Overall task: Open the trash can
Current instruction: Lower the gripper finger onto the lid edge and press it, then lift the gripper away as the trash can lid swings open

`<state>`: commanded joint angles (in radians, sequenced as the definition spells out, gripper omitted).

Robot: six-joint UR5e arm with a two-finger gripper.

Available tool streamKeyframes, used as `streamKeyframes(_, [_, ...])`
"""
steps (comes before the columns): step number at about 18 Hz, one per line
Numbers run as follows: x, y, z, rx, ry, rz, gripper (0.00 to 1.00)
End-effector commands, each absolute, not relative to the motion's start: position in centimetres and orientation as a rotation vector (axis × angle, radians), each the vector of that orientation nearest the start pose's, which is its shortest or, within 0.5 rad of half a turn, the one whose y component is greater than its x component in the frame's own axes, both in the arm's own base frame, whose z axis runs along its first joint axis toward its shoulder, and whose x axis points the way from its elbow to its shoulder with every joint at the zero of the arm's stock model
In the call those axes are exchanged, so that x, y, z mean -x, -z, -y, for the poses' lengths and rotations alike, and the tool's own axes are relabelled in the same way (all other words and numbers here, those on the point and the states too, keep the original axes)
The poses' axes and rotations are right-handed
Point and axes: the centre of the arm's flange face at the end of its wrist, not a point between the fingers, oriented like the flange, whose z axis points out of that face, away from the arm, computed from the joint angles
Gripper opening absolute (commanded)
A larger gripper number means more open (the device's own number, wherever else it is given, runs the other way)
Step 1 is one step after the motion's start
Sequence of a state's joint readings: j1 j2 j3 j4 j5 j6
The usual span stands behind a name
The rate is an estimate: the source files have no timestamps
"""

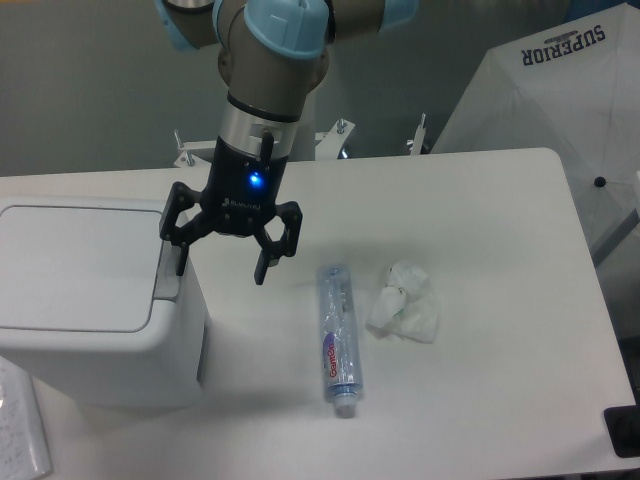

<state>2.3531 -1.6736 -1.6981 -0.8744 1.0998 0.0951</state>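
The trash can (85,290) is a large white boxy bin at the left of the table, its flat lid down. A grey push-button strip (168,272) runs along its right edge. My gripper (221,267) hangs open just right of the bin's top edge, with a blue light on its body. Its left finger (182,255) is over the grey strip; whether it touches I cannot tell. Its right finger (262,265) is over the bare table. The gripper holds nothing.
A clear plastic bottle (336,338) lies on its side on the white table (500,250), right of the gripper. A crumpled white tissue (404,302) lies beside it. A white umbrella-like cover (560,110) stands at the back right. A black object (625,430) sits at the table's front right corner.
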Motion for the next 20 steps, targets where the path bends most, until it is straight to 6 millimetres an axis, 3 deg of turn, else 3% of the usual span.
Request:
streamKeyframes(10, [26.4,-46.3,-51.9,2.41,0.291,0.712,1.0])
streamKeyframes(14, [26.9,-49.8,-52.4,2.365,0.246,0.672,1.0])
streamKeyframes(16, [28.0,-52.9,-52.9,2.327,0.185,0.631,1.0])
streamKeyframes(17, [29.2,-53.5,-53.1,2.323,0.146,0.605,1.0])
streamKeyframes(20, [34.1,-52.6,-51.3,2.386,-0.062,0.578,1.0])
